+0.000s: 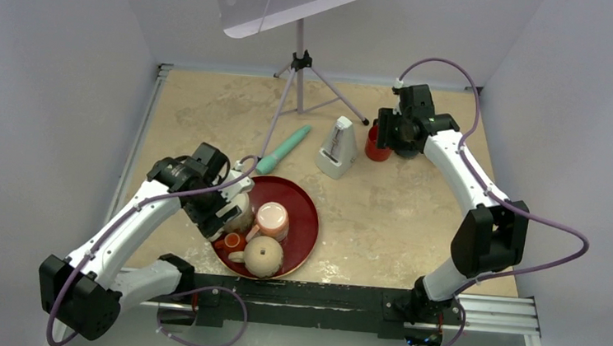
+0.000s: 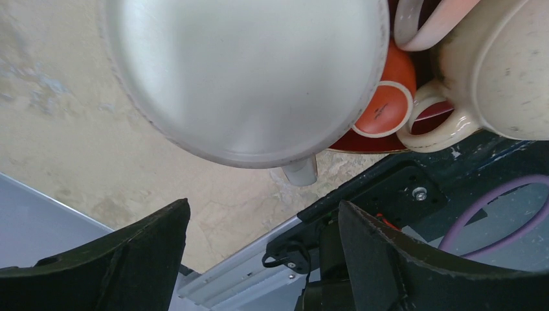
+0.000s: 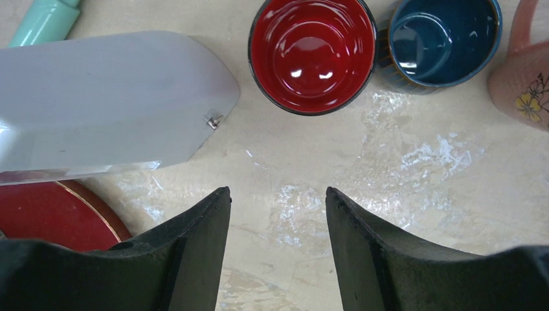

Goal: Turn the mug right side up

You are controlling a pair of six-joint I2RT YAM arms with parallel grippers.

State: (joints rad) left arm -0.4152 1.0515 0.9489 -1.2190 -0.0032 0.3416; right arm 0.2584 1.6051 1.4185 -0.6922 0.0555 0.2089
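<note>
An off-white mug (image 2: pixel 246 78) stands upside down at the left edge of the red tray (image 1: pixel 304 214), with its flat base facing my left wrist camera and its handle (image 2: pixel 301 172) pointing toward me. My left gripper (image 2: pixel 262 220) is open and empty, just short of the mug's near side; in the top view the gripper (image 1: pixel 227 216) covers most of the mug (image 1: pixel 242 211). A pink mug (image 1: pixel 272 218) and a cream mug (image 1: pixel 263 256) also sit bottom up on the tray. My right gripper (image 3: pixel 278 194) is open and empty over bare table at the far right.
A small orange cup (image 2: pixel 385 110) lies between the off-white and cream mugs. A red cup (image 3: pixel 313 52), a blue cup (image 3: pixel 447 39) and a pink flowered mug (image 3: pixel 527 78) stand upright by my right gripper. A grey metronome (image 1: pixel 337 146), a teal tube (image 1: pixel 282 148) and a stand (image 1: pixel 299 61) are at the back.
</note>
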